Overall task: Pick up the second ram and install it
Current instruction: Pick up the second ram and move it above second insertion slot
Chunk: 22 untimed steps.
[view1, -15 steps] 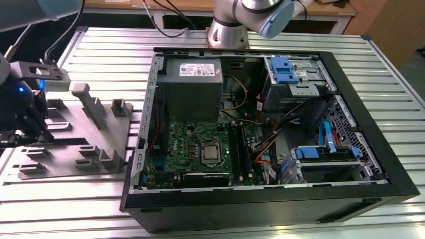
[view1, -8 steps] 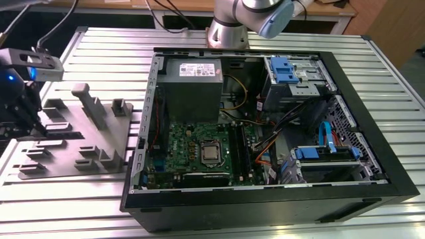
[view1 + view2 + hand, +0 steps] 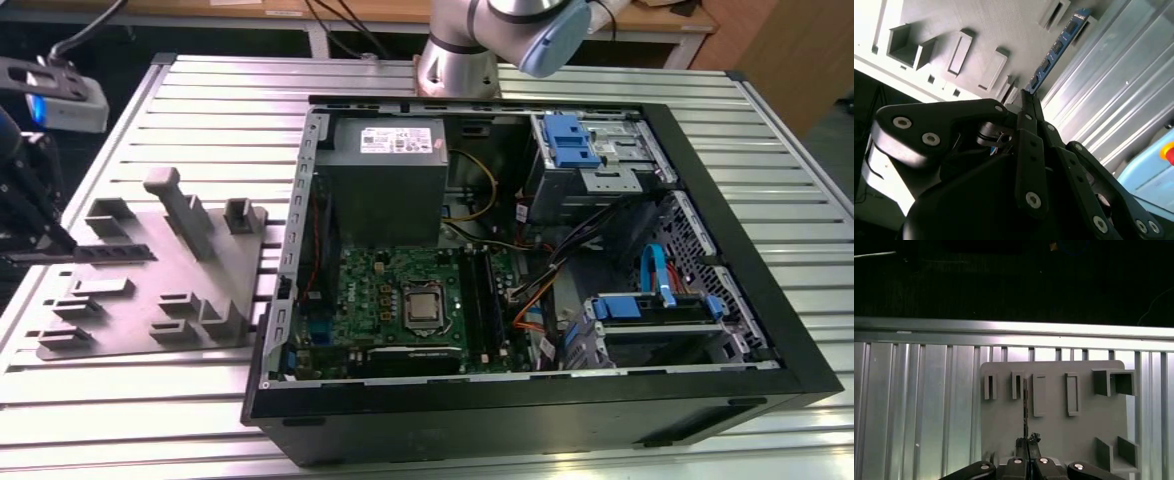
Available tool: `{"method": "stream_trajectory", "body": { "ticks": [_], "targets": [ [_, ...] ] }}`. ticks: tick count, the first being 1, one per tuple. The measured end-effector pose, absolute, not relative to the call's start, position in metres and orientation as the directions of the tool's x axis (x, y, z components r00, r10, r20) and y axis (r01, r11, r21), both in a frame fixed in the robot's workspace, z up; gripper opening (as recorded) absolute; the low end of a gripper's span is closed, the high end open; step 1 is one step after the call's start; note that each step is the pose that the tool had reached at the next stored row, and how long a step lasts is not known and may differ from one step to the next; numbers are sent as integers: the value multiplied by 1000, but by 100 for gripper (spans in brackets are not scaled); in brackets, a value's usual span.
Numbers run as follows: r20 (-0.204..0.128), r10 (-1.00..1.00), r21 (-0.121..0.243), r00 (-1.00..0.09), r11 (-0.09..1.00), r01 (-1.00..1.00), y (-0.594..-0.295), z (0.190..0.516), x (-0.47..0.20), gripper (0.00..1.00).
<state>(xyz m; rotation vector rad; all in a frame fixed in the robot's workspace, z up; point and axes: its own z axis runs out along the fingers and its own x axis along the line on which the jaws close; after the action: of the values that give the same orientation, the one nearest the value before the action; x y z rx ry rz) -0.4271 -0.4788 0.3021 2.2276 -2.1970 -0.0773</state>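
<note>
The second ram (image 3: pixel 1056 47) is a thin blue-green stick with black chips, and my gripper (image 3: pixel 1026 102) is shut on one end of it. The stick reaches from the fingertips out over the grey holder plate (image 3: pixel 954 20). In the first wrist view the second ram (image 3: pixel 1025 410) shows edge-on, above the gripper (image 3: pixel 1026 442) and over the plate's (image 3: pixel 1054 430) narrow pockets. In the exterior view the gripper (image 3: pixel 34 235) is at the far left, beside the plate (image 3: pixel 147 290). The open computer case (image 3: pixel 747 330) holds the motherboard (image 3: pixel 387 290) with its long black slots (image 3: pixel 483 300).
The plate carries upright posts and blocks (image 3: pixel 180 205). Inside the case are a power supply (image 3: pixel 387 150), drive cages with blue clips (image 3: pixel 574 140), a bare processor in its socket (image 3: pixel 423 305) and loose cables (image 3: pixel 534 300). The ribbed metal table (image 3: pixel 134 420) surrounds everything.
</note>
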Motion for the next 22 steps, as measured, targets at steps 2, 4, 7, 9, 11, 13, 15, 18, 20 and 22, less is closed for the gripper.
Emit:
{"method": "stream_trajectory", "body": {
  "ticks": [2, 4, 7, 9, 11, 13, 15, 18, 20, 22],
  "targets": [
    [-27, -1000, 43, 13, -14, -999, -479, 311, -427, 11],
    [-27, -1000, 43, 13, -14, -999, -478, 320, -427, 11],
    [-27, -1000, 43, 13, -14, -999, -478, 334, -427, 11],
    [-27, -1000, 43, 13, -14, -999, -477, 343, -427, 11],
    [-27, -1000, 43, 13, -14, -999, -476, 364, -427, 11],
    [-27, -1000, 43, 13, -14, -999, -475, 372, -427, 11],
    [-27, -1000, 43, 13, -14, -999, -475, 382, -427, 11],
    [-27, -1000, 43, 13, -14, -999, -474, 395, -427, 11],
    [-27, -1000, 43, 13, -14, -999, -474, 404, -427, 11],
    [-27, -1000, 43, 13, -14, -999, -474, 407, -427, 11]
  ]
}}
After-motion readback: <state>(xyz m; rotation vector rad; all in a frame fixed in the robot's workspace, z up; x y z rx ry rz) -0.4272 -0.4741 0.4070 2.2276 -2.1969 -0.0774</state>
